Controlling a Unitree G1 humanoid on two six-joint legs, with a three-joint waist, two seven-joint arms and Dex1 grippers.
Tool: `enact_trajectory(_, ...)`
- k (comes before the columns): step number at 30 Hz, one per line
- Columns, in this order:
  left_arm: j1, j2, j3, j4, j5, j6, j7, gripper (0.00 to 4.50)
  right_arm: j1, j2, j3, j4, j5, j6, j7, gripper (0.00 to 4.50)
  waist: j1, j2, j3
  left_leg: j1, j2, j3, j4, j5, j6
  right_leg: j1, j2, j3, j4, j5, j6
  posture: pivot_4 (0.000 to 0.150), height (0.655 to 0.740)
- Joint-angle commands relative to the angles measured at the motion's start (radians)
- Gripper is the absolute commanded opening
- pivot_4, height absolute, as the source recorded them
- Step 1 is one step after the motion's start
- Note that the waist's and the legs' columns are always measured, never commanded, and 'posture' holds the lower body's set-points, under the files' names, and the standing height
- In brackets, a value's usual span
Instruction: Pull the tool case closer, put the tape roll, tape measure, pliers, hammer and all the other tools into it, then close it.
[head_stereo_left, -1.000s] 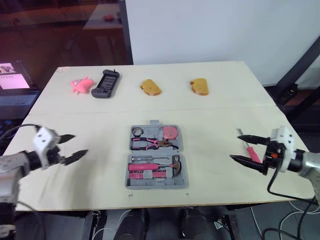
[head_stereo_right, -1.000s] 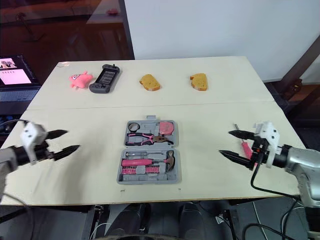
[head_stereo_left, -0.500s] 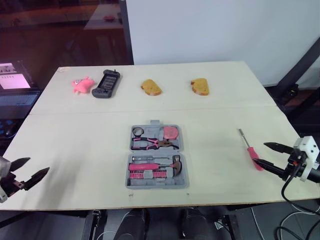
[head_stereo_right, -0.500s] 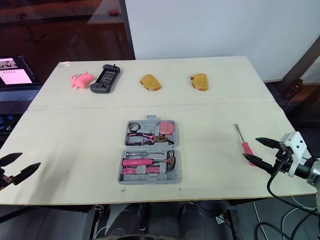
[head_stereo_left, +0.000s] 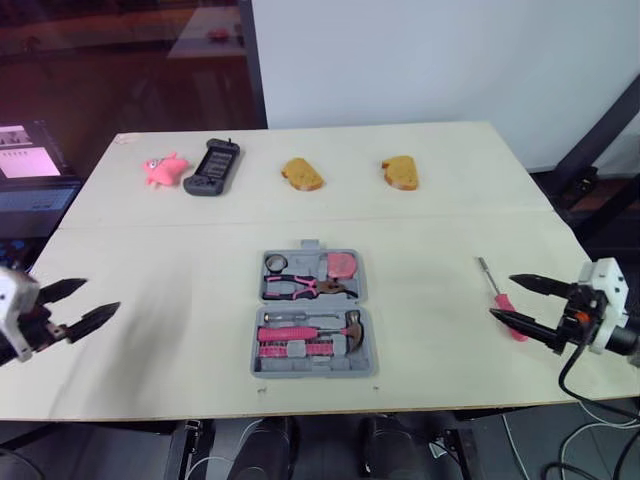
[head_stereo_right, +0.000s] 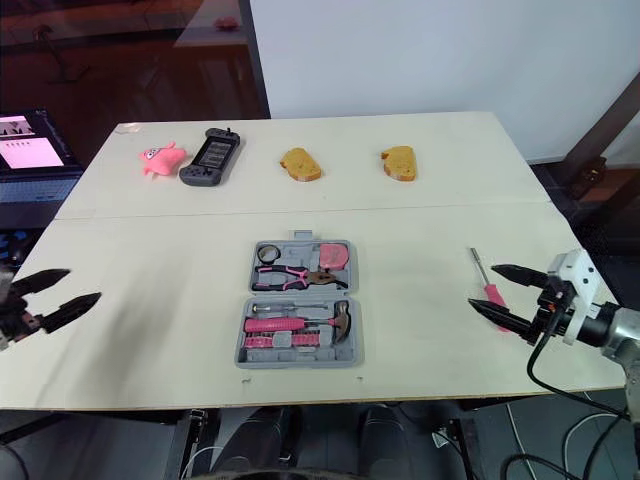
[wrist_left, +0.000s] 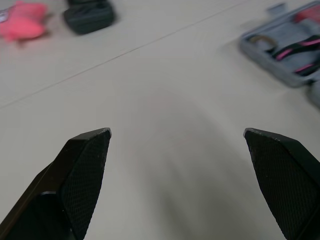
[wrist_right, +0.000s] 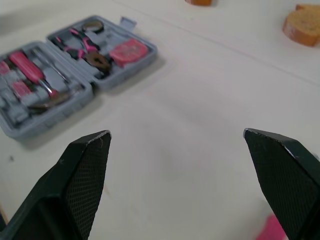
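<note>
found a wide pale bench below a white wall and dark glass, with bare board along both side edges and the front. saw the grey tool case lying open at mid-bench near the front edge, pink tools seated inside. found the left gripper spread wide and empty over the left edge, and the right gripper likewise wide and empty. noted a black handheld, a bread slice, a second bread slice and a pink toy along the far side. spotted the screwdriver loose, well right of the case, by the right gripper's tips.
</note>
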Motion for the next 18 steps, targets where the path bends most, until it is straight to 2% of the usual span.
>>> enact_trajectory(1, -0.098, 0.042, -0.082, -0.160, -0.058, 0.125, -0.032, 4.48, 0.035, -0.006, -0.090, -0.159, 0.066, 0.094, -0.075, 4.50, 0.004, 0.000, 0.000, -0.001, 0.000, -0.001, 0.001, 0.000, 0.000, 0.000, 0.000, 0.000, 0.000, 0.000, 0.000, 0.150, 0.7400)
enact_trajectory(5, -0.209, 0.035, -0.195, -0.283, -0.070, 0.229, -0.045, 4.48, 0.116, -0.005, -0.172, -0.278, 0.109, 0.213, -0.142, 4.50, -0.001, 0.000, 0.001, -0.003, 0.000, -0.001, 0.001, 0.000, 0.000, -0.001, 0.001, 0.000, 0.000, 0.000, 0.000, 0.150, 0.7400)
enact_trajectory(11, -0.415, 0.034, -0.343, -0.436, -0.185, 0.459, -0.103, 4.48, 0.331, 0.046, -0.350, -0.436, 0.139, 0.343, -0.215, 4.50, -0.001, -0.001, 0.002, -0.008, 0.000, -0.001, 0.002, 0.000, 0.000, -0.006, 0.003, 0.000, 0.000, 0.002, 0.003, 0.150, 0.7400)
enact_trajectory(18, -0.561, 0.029, -0.452, -0.448, -0.163, 0.495, -0.154, 4.48, 0.536, 0.158, -0.493, -0.543, 0.139, 0.391, -0.272, 4.50, 0.001, -0.002, 0.003, -0.007, 0.001, -0.001, 0.002, 0.000, 0.000, -0.005, 0.004, 0.000, 0.000, 0.000, 0.001, 0.150, 0.7400)
